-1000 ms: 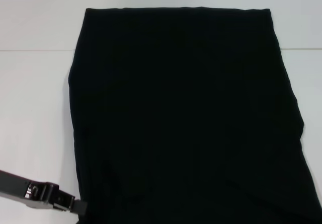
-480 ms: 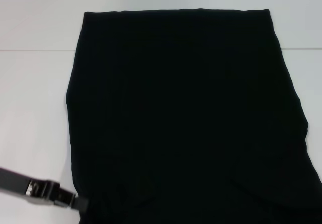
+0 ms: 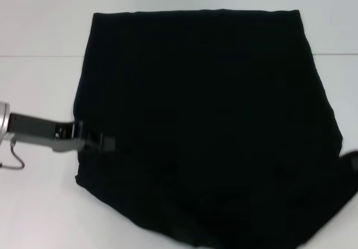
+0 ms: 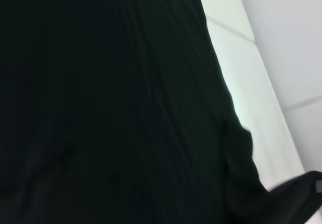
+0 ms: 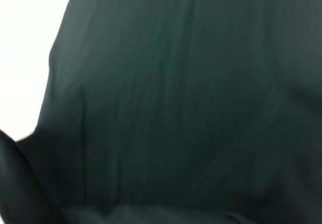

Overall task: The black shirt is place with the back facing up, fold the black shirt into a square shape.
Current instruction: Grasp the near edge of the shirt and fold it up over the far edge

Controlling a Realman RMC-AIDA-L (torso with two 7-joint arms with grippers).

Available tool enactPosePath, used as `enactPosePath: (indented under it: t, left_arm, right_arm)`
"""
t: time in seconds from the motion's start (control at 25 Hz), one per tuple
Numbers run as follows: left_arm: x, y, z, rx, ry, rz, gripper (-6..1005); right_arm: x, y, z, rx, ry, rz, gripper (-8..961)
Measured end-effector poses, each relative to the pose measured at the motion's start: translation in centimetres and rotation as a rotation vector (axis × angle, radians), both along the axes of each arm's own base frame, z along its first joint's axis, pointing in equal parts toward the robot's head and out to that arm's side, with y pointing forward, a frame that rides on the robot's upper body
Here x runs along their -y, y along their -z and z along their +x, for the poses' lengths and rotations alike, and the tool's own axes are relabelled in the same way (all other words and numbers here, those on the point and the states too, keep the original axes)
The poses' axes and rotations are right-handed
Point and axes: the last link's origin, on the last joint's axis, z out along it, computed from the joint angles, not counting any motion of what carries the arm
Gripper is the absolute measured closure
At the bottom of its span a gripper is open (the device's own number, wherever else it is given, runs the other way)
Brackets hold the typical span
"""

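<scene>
Slippage is my worry: my left gripper (image 3: 106,143) sits at the near left edge of the black shirt (image 3: 207,114) (whether its fingers are clamped I cannot tell), and thin cloth could slide free mid-fold. Shirt lies spread across the white table (image 3: 39,92), its near part raised.

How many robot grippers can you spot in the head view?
2. The left gripper is at the black shirt's left edge; the right gripper only peeks in at the shirt's right edge, mostly out of view.
</scene>
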Motion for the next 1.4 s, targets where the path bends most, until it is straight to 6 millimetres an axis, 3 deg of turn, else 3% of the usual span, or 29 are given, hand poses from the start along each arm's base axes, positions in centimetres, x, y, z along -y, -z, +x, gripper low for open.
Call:
enactPosePath:
  t: [0.32, 0.48, 0.6, 0.8, 1.0, 1.4]
  left_arm:
    - [-5.1, -1.6, 2.1, -0.097, -0.006, 0.165, 917]
    - [-7.6, -1.6, 3.1, -0.178, -0.008, 0.245, 915]
    - [-8.4, -0.8, 2.8, -0.217, -0.024, 0.282, 915]
    - [-9.2, 1.9, 1.5, -0.291, -0.060, 0.332, 913]
    - [-9.8, 2.9, 1.6, -0.326, -0.048, 0.379, 912]
    - [-12.6, 1.0, 4.5, -0.333, -0.015, 0.519, 909]
  right_arm:
    - [-4.0, -2.1, -2.9, -0.034, -0.102, 0.166, 884]
    - [-5.7, -2.9, -4.0, -0.062, -0.129, 0.262, 884]
    - [-6.9, -1.9, -3.4, -0.043, -0.099, 0.328, 884]
    - [-8.6, 1.8, -1.1, 0.043, -0.029, 0.403, 883]
    - [-9.5, 3.9, -0.6, 0.106, -0.014, 0.443, 883]
    - [-12.4, 2.5, -2.5, 0.120, -0.045, 0.595, 882]
